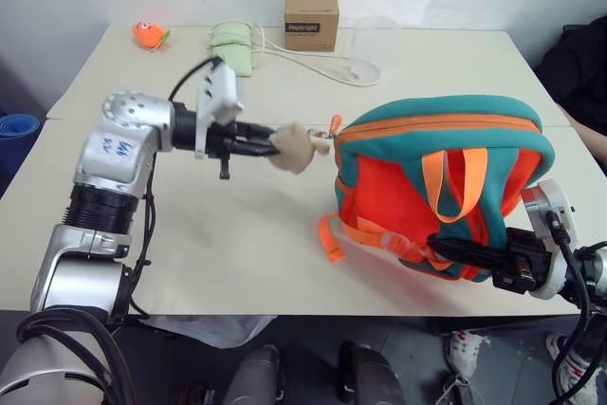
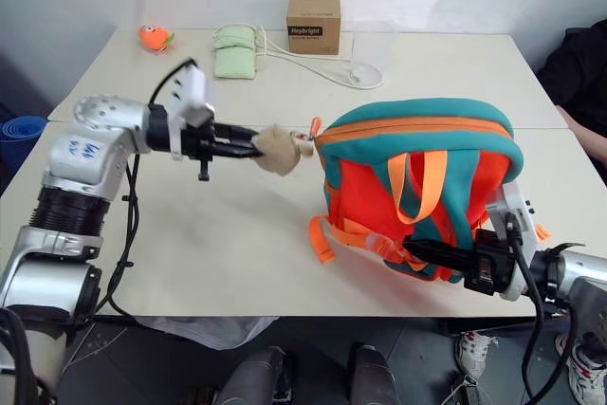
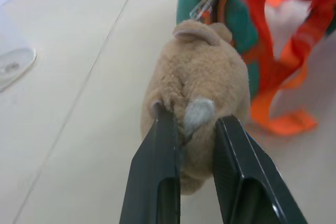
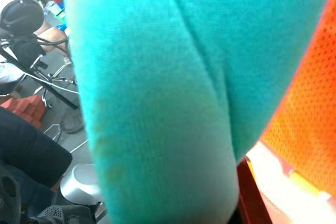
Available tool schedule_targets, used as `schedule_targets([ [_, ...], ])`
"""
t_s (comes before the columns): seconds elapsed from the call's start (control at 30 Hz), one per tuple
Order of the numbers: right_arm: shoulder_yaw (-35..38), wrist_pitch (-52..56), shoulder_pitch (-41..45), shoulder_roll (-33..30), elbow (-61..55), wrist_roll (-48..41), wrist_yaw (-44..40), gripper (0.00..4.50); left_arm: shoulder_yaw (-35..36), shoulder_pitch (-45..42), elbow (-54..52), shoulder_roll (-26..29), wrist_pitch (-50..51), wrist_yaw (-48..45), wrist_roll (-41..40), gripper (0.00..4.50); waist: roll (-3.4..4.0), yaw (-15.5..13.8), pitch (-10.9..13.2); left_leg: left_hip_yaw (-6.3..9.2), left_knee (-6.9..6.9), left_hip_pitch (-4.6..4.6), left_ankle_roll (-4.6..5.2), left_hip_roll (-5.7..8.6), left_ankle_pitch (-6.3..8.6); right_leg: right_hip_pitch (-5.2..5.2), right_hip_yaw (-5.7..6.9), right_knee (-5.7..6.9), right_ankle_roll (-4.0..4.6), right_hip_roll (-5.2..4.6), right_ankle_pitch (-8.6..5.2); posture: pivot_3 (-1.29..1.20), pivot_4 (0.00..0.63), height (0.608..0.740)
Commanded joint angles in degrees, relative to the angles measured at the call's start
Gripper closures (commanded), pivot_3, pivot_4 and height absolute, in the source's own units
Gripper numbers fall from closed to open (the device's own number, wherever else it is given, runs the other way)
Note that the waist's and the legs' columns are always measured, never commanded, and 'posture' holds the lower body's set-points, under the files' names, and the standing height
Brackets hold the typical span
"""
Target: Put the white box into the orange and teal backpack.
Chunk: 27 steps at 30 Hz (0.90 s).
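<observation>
Orange and teal backpack upright, straps nearside

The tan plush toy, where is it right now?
In the left eye view, the plush toy hangs at the backpack's left end, pinched by the left end effector.

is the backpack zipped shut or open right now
Shut, as far as the head views show: the orange and teal backpack stands upright on the table, its orange zipper line running unbroken across the top, no gap.
</observation>
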State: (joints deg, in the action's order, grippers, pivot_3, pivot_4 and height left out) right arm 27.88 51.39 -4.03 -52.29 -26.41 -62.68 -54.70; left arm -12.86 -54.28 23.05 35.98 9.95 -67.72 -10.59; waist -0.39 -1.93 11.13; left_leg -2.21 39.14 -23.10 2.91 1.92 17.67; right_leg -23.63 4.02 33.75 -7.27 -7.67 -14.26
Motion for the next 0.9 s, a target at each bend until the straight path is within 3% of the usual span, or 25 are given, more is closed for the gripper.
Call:
schedule_targets([
  [0.03, 2.80, -0.84, -0.47, -0.28, 0.72, -0.32, -0.47, 4.50, -5.06, 2.45, 2.72, -3.49, -10.55, 6.39, 9.49, 4.01, 0.00, -0.20, 0.00, -0.01, 0.00, -0.01, 0.01, 0.00, 0.01, -0.01, -0.02, -0.01, -0.01, -0.02, 0.01, 0.00, 0.150, 0.740],
  [0.27, 1.99, -2.02, 0.62, 0.01, 2.55, 1.01, -0.21, 4.50, -10.54, 7.69, 0.17, -12.82, -16.94, 12.63, 16.32, 4.01, 0.01, -1.03, -0.01, -0.02, 0.00, -0.02, -0.02, -0.03, 0.05, -0.02, -0.29, -0.04, -0.01, -0.02, 0.03, 0.00, 0.150, 0.740],
  [0.4, 2.87, -3.50, 0.98, 0.40, 3.70, 2.57, 0.69, 4.50, -6.32, 11.69, -4.70, -13.07, -9.83, 11.21, 11.20, 4.01, 0.02, -1.34, -0.02, -0.01, 0.01, 0.03, 0.00, -0.02, 0.05, 0.03, -0.27, -0.18, -0.01, -0.05, 0.03, 0.00, 0.150, 0.740],
  [0.47, 4.20, -2.96, 0.78, -1.66, 6.32, 3.85, 0.21, 3.84, -1.74, 13.58, -8.23, -9.99, -0.90, 6.50, 4.35, 4.01, 0.02, -1.20, -0.02, 0.01, 0.01, 0.02, 0.00, -0.03, 0.05, 0.02, -0.35, -0.11, 0.00, -0.08, 0.03, 0.00, 0.150, 0.740],
  [0.53, 6.52, -2.74, -0.10, -3.89, 8.35, 4.40, -2.50, 3.29, 1.39, 14.72, -11.73, -7.08, 6.60, 2.04, -1.70, 3.31, 0.05, -0.87, -0.01, 0.01, 0.01, 0.00, -0.03, -0.06, 0.06, -0.02, -0.36, 0.00, 0.01, -0.05, 0.03, 0.00, 0.150, 0.740],
  [0.63, 16.10, -1.42, -2.97, -10.98, 14.62, 6.43, -9.85, 2.35, 8.73, 14.82, -14.63, 1.69, 18.27, -6.19, -12.15, 2.44, 0.17, -0.36, 0.04, 0.00, 0.02, -0.03, -0.04, -0.08, 0.05, -0.05, -0.30, 0.01, 0.03, 0.00, 0.02, 0.00, 0.150, 0.740],
  [0.77, 28.56, -1.12, -7.37, -19.02, 28.25, 12.50, -20.12, 0.93, 16.83, 10.76, -11.68, 11.59, 28.06, -11.17, -19.72, 1.16, 0.19, 0.44, 0.06, -0.01, -0.02, 0.02, -0.03, -0.13, 0.07, 0.01, -0.08, -0.02, 0.07, 0.10, -0.01, 0.00, 0.150, 0.740],
  [0.87, 32.60, -3.95, -7.49, -20.81, 35.39, 16.62, -21.81, 0.00, 21.95, 7.21, -9.20, 13.54, 32.25, -8.30, -22.71, 0.28, 0.17, 0.30, 0.05, 0.00, -0.01, 0.01, 0.05, -0.09, 0.09, 0.03, 0.05, -0.04, 0.07, 0.08, -0.01, 0.00, 0.150, 0.740],
  [0.9, 32.99, -5.31, -7.04, -20.81, 36.79, 17.82, -21.77, 0.00, 23.18, 6.58, -8.66, 13.58, 32.99, -7.34, -23.31, 0.05, 0.16, 0.34, 0.04, 0.02, -0.01, 0.02, 0.06, -0.08, 0.10, 0.05, 0.06, -0.06, 0.06, 0.07, -0.01, 0.00, 0.150, 0.740],
])
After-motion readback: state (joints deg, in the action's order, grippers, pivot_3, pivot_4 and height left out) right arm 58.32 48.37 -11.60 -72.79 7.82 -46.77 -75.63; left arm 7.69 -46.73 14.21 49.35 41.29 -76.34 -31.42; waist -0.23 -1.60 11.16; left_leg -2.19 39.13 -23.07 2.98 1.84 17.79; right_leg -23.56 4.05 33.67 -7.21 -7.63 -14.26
